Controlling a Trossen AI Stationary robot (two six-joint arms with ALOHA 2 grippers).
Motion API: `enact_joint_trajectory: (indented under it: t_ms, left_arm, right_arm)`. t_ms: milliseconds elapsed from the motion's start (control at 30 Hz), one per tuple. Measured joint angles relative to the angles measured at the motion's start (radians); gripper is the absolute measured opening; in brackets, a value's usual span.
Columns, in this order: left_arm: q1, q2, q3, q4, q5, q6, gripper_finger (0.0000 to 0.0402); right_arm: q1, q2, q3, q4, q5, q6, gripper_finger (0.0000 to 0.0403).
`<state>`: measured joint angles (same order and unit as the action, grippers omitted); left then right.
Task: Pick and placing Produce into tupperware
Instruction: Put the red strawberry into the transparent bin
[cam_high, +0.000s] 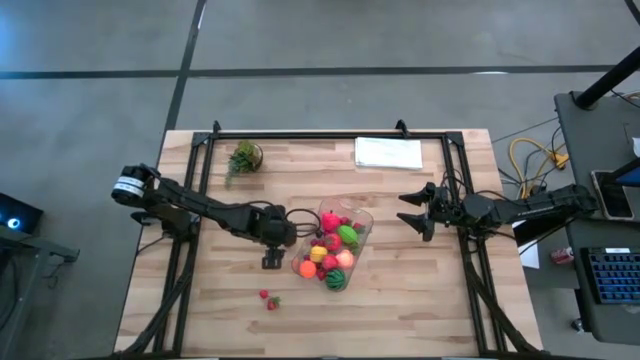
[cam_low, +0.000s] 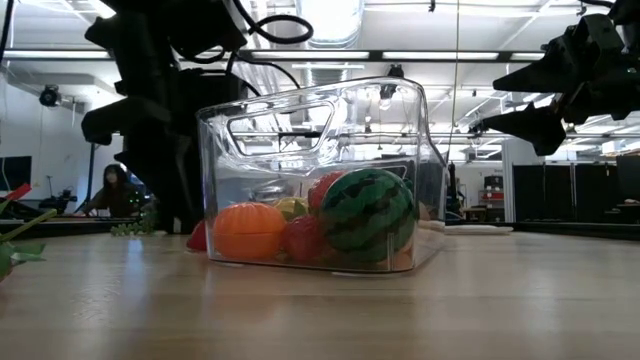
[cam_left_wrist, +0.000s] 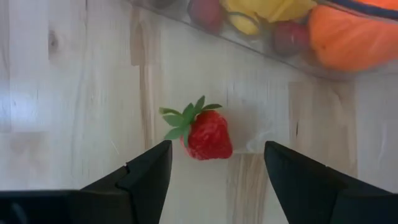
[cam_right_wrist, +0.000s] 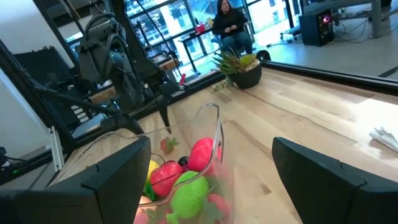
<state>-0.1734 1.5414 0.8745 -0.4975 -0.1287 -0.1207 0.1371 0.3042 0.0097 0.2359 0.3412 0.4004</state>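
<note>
Hovering open over a strawberry (cam_left_wrist: 207, 135) beside the tupperware (cam_high: 352, 214) wall (left jaws)

A potted plant (cam_high: 243, 157) and a white sheet (cam_high: 388, 152) sit on the wooden table (cam_high: 420, 290); a person (cam_right_wrist: 230, 25) sits beyond.

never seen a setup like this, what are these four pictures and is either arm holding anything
Two dark robot arms work at a wooden table. One picture looks straight down, one looks level across the table, and two come from cameras on the wrists. A clear plastic tub holds toy fruit: a striped green watermelon, an orange piece. The left hand is open above a small red strawberry lying beside the tub. The right hand waits open, off to the tub's right. Nothing is held.
</note>
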Motion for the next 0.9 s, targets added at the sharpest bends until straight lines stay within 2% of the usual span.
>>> enact_joint_trajectory:
  t_ms: [133,400,633,900]
  left_arm:
    - [0.001,0.0,0.0,0.003,0.0,-0.013,0.024]
    - [0.001,0.0,-0.021,0.082,0.0,-0.183,0.024]
    - [0.001,0.006,-0.072,0.098,-0.004,-0.216,0.024]
    - [0.002,0.009,-0.093,0.206,-0.037,-0.242,0.024]
  right_arm:
    - [0.0,0.0,0.0,0.0,0.0,0.0,0.0327]
    - [0.0,0.0,0.0,0.0,0.0,0.0,0.0327]
    - [0.0,0.0,0.0,0.0,0.0,0.0,0.0327]
    - [0.0,0.0,0.0,0.0,0.0,0.0,0.0327]
